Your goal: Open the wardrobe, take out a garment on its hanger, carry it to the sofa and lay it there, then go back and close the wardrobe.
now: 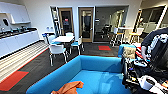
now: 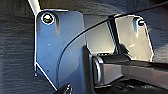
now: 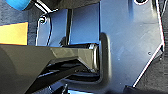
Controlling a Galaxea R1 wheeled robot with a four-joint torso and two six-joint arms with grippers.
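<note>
I see the garment point(image 1: 69, 88) lying crumpled on the seat of the sofa point(image 1: 97, 65), near the seat's front-left part, at the lower edge of the head view, which cuts off its lower portion. I cannot make out a hanger in the orange fabric. The sofa's low back and left arm enclose the seat; its near side is cut off by the frame.

In both wrist views the robot's own dark plate and jointed bar block most of the scene, so I cannot tell whether either pair of jaws stands apart or together, nor how the garment lies relative to them. Around the plate in the left wrist view I see dark carpet point(image 2: 15, 50). In the right wrist view I see an orange floor patch point(image 3: 13, 32) and a corner of blue upholstery point(image 3: 17, 3).

At the right edge of the head view, a person point(image 1: 152, 37) in dark clothing bends over control equipment, partly cut off.

Beyond the sofa stand a white table point(image 1: 63, 38) with blue-seated chairs point(image 1: 57, 50), a kitchen counter point(image 1: 17, 41) at left, and glazed doors point(image 1: 86, 23).
</note>
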